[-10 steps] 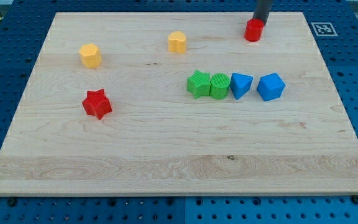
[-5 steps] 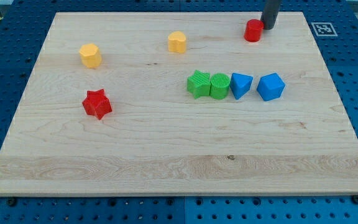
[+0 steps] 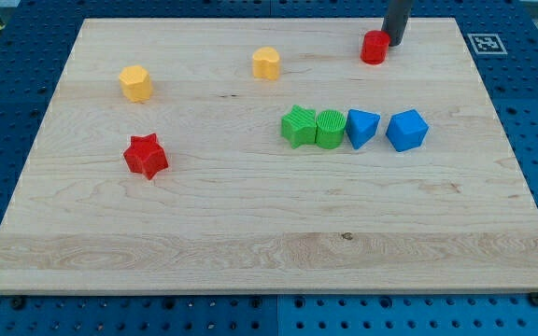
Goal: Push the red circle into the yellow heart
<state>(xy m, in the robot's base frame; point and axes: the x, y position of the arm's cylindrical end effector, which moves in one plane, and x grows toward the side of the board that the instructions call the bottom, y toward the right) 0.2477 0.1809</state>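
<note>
one bare rod, holding nothing, had my tip [image 3: 393, 43] touching the red circle [image 3: 374, 48] on its right, placed to drive it left toward the yellow heart [image 3: 266, 63].

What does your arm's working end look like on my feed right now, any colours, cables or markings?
Only a short stretch shows: a straight, plain dark grey rod entering from the view's top edge. My tip is round and blunt, right beside the red circle on its right. No cables, labels or markings are visible, and the rest of the arm is out of frame.
</note>
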